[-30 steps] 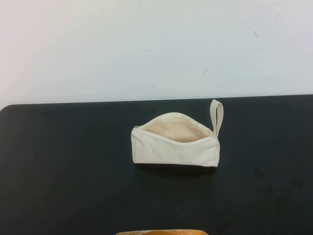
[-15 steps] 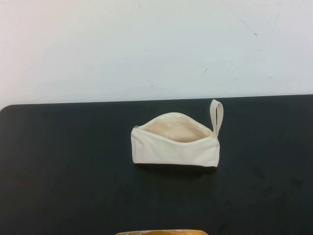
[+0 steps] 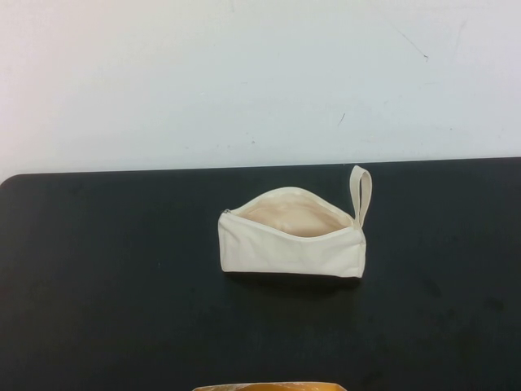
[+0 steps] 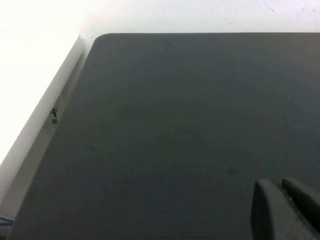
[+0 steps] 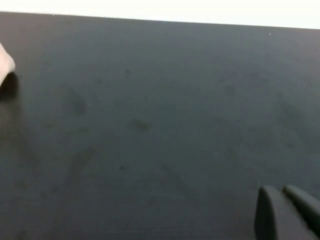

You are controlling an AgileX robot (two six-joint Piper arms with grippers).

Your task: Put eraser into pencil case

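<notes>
The pencil case (image 3: 291,242) is a cream canvas pouch lying in the middle of the black table (image 3: 122,285). Its zip is open and the pale peach lining (image 3: 293,217) shows. Its wrist loop (image 3: 361,192) sticks up at the right end. The eraser shows in no view. Neither arm shows in the high view. My left gripper (image 4: 276,186) is shut and empty over bare table well short of the table's far left corner. My right gripper (image 5: 278,192) is shut and empty over bare table. A pale scrap (image 5: 5,65) at the edge of the right wrist view may be the pouch.
A white wall (image 3: 260,73) stands behind the table's far edge. An orange-yellow object (image 3: 269,386) peeks in at the bottom edge of the high view. A white ledge (image 4: 35,90) runs beside the table in the left wrist view.
</notes>
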